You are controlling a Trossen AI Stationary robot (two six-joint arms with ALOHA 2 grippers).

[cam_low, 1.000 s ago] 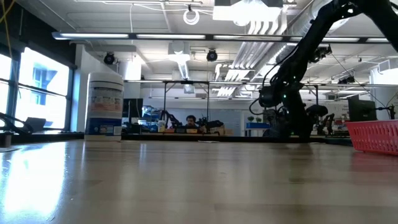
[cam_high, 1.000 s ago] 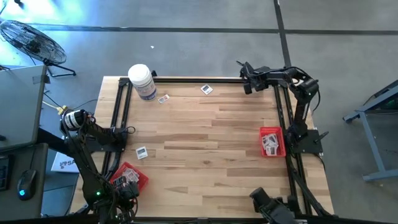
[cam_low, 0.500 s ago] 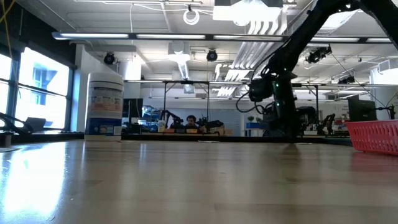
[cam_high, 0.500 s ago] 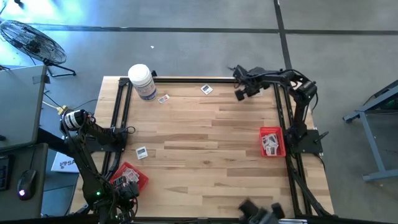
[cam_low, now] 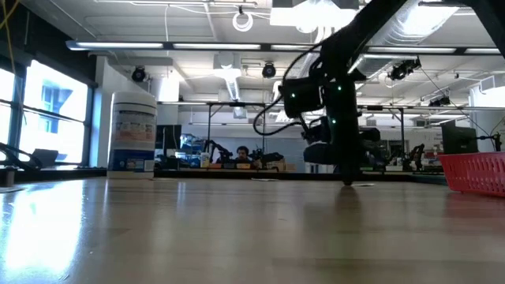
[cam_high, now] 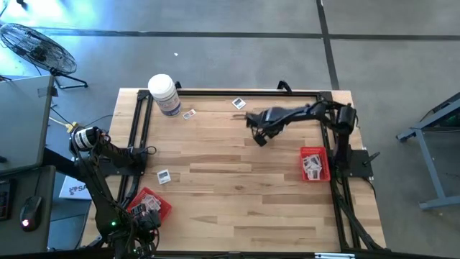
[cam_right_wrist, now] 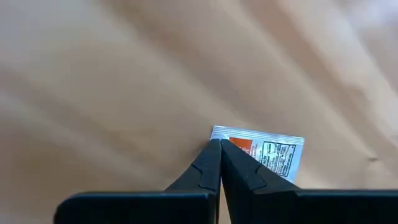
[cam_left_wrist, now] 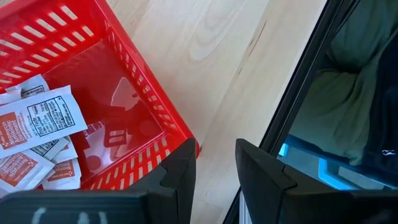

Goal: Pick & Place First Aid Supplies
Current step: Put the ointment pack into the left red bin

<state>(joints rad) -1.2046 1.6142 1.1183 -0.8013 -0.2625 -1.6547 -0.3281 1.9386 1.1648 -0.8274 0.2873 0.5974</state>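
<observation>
My right gripper (cam_high: 259, 140) reaches over the far middle of the table, fingers pointing down (cam_low: 346, 180), shut on a small white packet with orange and dark print (cam_right_wrist: 264, 153). Three more packets lie flat on the wood: one near the far edge (cam_high: 238, 103), one by the jar (cam_high: 190, 114), one at the left (cam_high: 164, 176). My left gripper (cam_left_wrist: 216, 158) is open and waits above the corner of the left red tray (cam_high: 159, 206), which holds several packets (cam_left_wrist: 38, 124). My right gripper pinches the packet by one edge near its corner (cam_right_wrist: 231, 143) between the tips of its two shut fingers, coming from above. The rest of the packet sticks out flat past the fingertips. Whether it touches the table, I cannot tell.
A large white jar (cam_high: 165, 93) stands at the far left corner. A second red tray with packets (cam_high: 314, 164) sits by the right edge. A black frame rail (cam_high: 215, 92) runs round the table. Bare wood fills the middle and near part.
My right gripper has swung from the far right corner toward the table's left and nearer, out over the far middle of the wood. The loose packets, the trays and the jar lie where they were.
</observation>
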